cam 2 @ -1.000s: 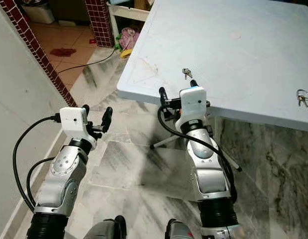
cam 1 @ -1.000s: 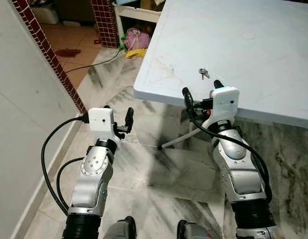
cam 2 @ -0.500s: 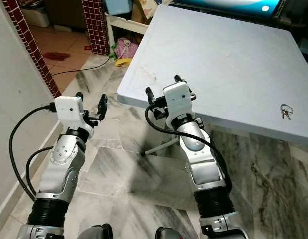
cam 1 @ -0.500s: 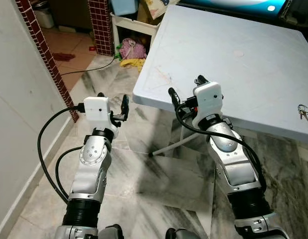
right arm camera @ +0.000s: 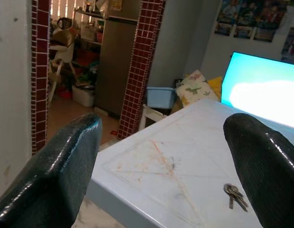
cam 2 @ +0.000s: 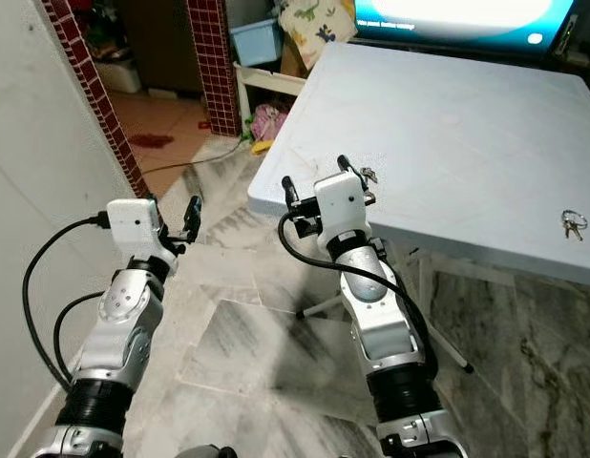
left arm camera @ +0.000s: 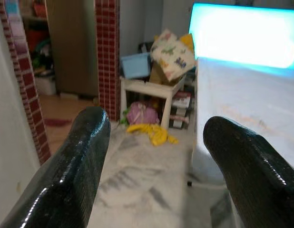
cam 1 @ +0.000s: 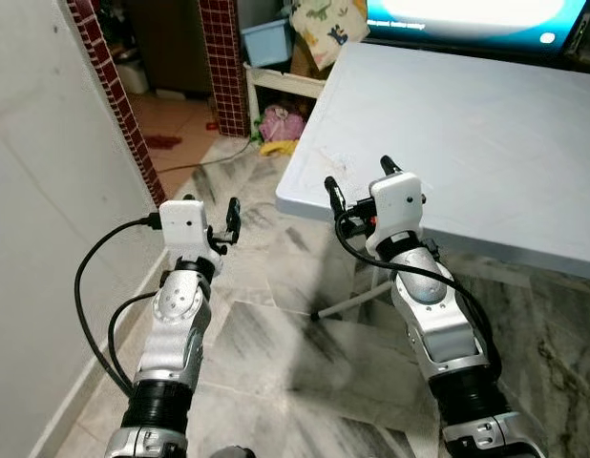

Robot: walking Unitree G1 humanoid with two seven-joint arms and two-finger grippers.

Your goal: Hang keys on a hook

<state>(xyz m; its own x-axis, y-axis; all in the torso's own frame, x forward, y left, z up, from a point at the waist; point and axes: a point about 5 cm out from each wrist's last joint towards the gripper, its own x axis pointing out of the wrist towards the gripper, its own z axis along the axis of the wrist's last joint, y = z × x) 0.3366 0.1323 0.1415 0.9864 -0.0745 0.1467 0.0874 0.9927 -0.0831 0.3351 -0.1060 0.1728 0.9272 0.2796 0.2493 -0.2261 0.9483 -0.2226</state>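
Note:
A small bunch of keys (cam 2: 368, 175) lies on the white table (cam 2: 448, 124) near its front left corner, and the right wrist view has the keys (right arm camera: 235, 194) just ahead on the tabletop. My right gripper (cam 2: 316, 176) hovers at that table edge, open and empty, its right finger close beside the keys. A second bunch of keys (cam 2: 572, 223) on a ring lies far right near the front edge. My left gripper (cam 2: 176, 212) is held open over the marble floor, left of the table, holding nothing.
A white wall (cam 1: 47, 191) with a red brick edge (cam 1: 114, 105) runs close on my left. A brick pillar (cam 1: 219, 57), a low white shelf with clutter (cam 1: 276, 81) and a lit screen (cam 1: 467, 14) stand beyond the table. Table legs (cam 1: 343, 305) cross the floor underneath.
The whole picture has shifted, so the camera has moved and more of the room behind shows. Both arms keep much the same pose, and both grippers stay open.

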